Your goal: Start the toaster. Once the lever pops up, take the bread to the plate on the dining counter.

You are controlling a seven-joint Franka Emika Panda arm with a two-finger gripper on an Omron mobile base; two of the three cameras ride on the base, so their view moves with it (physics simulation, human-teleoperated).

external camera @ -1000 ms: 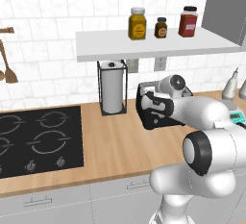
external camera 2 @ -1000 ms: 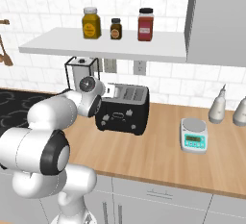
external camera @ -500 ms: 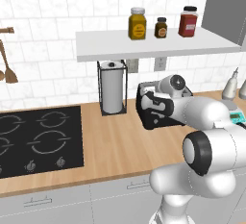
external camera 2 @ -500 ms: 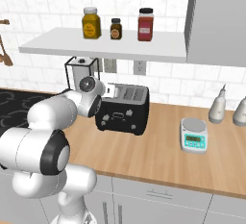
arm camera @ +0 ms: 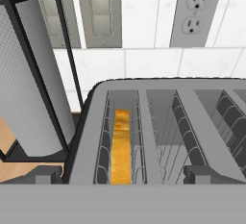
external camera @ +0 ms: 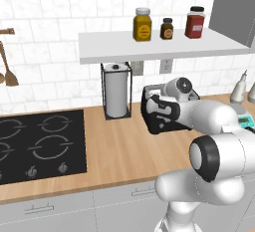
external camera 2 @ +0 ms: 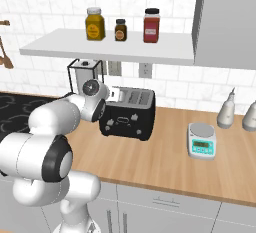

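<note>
Gripper (arm camera: 120, 179), jaws spread wide, hovers directly above the toaster (arm camera: 163, 136); bread (arm camera: 121, 146) sits sunk in the slot ahead, awaiting toasting.

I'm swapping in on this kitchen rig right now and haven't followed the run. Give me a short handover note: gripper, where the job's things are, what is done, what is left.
Gripper: open, holding nothing, poised just above the left end of the toaster.
Toaster: on the wood worktop, next to the paper towel holder, below the shelf.
Bread: sitting down in the leftmost slot, seen from the hand view.
Done: arm brought to the toaster; bread is in its slot.
Left: whether the lever has been pressed cannot be told from these pictures. Confirm the start, wait for the pop-up, lift the bread out, carry it to the plate on the dining counter.
</note>
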